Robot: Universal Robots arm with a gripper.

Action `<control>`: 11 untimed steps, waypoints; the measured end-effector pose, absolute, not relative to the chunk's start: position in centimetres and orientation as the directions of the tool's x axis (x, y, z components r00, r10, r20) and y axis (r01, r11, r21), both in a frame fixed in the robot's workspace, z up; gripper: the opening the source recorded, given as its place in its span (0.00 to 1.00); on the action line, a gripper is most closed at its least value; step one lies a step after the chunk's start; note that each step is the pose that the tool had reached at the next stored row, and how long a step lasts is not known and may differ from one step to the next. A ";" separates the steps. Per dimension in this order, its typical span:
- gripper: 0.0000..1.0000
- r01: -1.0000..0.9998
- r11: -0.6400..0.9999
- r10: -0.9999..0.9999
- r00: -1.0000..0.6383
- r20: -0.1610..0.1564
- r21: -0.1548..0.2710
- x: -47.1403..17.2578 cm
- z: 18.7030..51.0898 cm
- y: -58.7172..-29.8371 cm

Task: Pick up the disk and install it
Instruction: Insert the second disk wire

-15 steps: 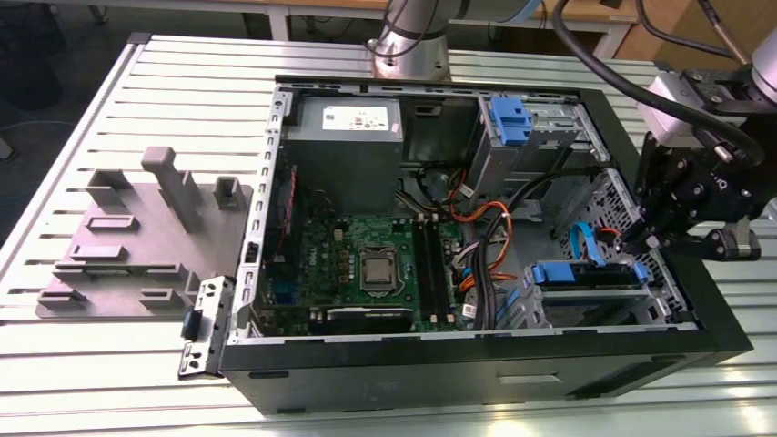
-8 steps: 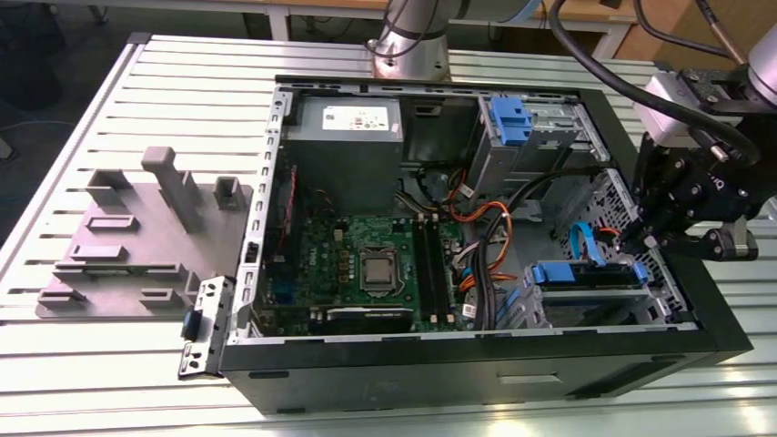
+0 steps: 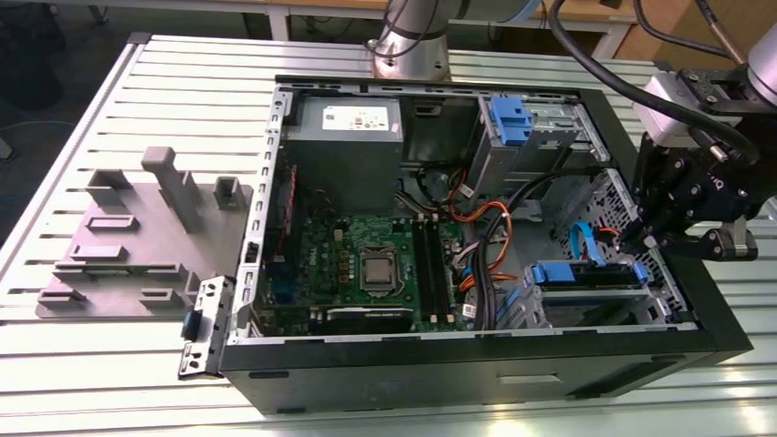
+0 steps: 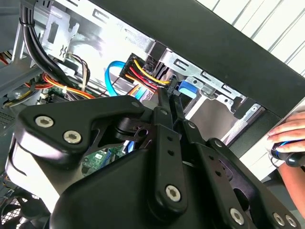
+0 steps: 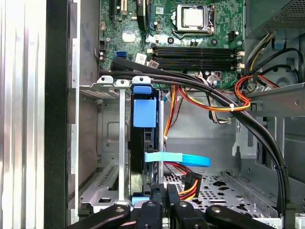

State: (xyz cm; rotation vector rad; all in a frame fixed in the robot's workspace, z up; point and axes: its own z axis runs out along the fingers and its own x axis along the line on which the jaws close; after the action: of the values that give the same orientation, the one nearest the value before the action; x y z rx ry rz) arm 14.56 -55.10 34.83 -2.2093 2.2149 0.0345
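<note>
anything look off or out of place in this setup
A person's hand rests beyond the open computer case in the second wrist view, well away from the working claw. The blue-framed disk sits in its bay.

Bright blue disk (image 5: 145, 113) carrier, green motherboard (image 3: 364, 264), black case (image 3: 486, 369), black gripper (image 3: 641, 242), red-yellow-orange wires (image 5: 209, 102).

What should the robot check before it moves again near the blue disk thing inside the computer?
1. Disk sitting in the drive bay: ok.
2. Disk pushed all the way in: cannot tell.
3. Pincer shut: ok.
4. Red-and-yellow power cable well away from the pincer tip: not ok, it is right beside it.
5. Person's hand away from the computer case: ok.
</note>
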 end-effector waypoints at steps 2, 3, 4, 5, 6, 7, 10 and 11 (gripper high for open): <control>0.16 -1.000 0.002 -1.000 -0.003 -0.025 0.006 14.5 34.8 -55.1; 0.16 -1.000 0.003 -1.000 -0.003 -0.025 0.006 14.5 34.8 -55.1; 0.16 -1.000 0.003 -1.000 -0.003 -0.025 0.006 14.4 34.8 -55.1; 0.16 -1.000 0.002 -1.000 -0.003 -0.025 0.006 14.3 34.8 -55.2; 0.16 -1.000 0.002 -1.000 -0.003 -0.025 0.006 14.2 34.8 -55.2; 0.16 -1.000 0.003 -1.000 -0.003 -0.025 0.006 14.2 34.8 -55.3; 0.16 -1.000 0.002 -1.000 -0.003 -0.025 0.006 14.1 34.7 -55.5; 0.16 -1.000 0.002 -1.000 -0.003 -0.025 0.006 14.0 34.7 -55.6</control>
State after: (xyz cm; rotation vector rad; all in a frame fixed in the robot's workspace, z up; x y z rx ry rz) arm 14.03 -55.56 34.65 -2.2091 2.2148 0.0344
